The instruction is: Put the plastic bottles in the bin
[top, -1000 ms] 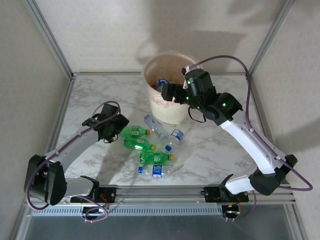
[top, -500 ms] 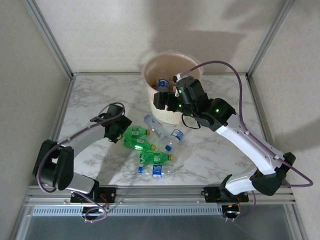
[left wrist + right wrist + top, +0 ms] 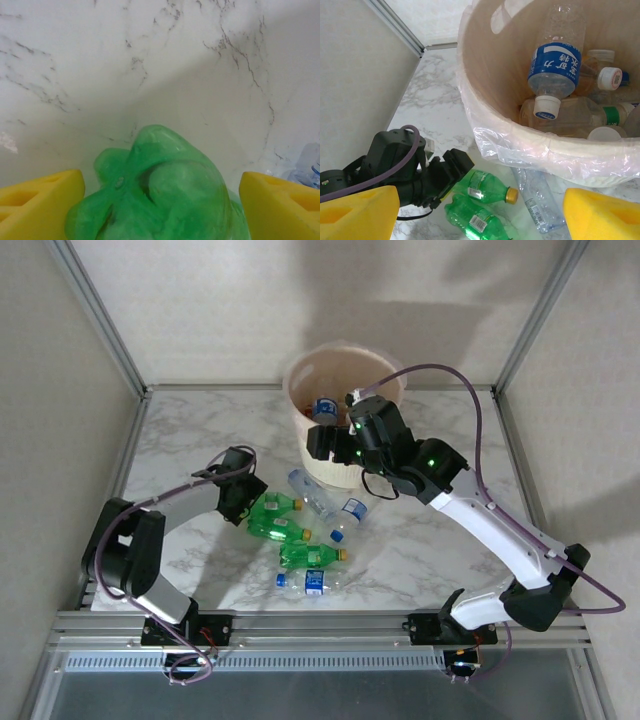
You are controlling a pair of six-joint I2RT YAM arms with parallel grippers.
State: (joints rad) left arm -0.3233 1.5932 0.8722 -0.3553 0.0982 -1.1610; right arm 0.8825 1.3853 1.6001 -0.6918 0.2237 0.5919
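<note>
Several plastic bottles lie on the marble table: green ones [image 3: 270, 505] [image 3: 279, 529] [image 3: 312, 556] and clear ones with blue labels [image 3: 348, 512] [image 3: 312, 582]. My left gripper [image 3: 244, 502] is open, and its yellow pads [image 3: 40, 200] stand either side of the base of a green bottle [image 3: 160, 195]; the left pad is close against it and the right one is apart. The pale bin [image 3: 322, 468] holds several bottles, among them a blue-labelled one [image 3: 555, 65]. My right gripper [image 3: 322, 443] hangs open over the bin's near-left rim [image 3: 520, 137], with nothing between its pads [image 3: 602, 212].
A clear crushed bottle [image 3: 537, 197] lies against the foot of the bin. Metal frame posts and pale walls close in the table on the left, right and back. The left arm's black wrist [image 3: 395, 160] sits just left of the upper two of the three green bottles [image 3: 487, 187].
My left gripper has slid right, up to the base of the green bottle. My right gripper swung left across the bin's front, then nearly stopped.
</note>
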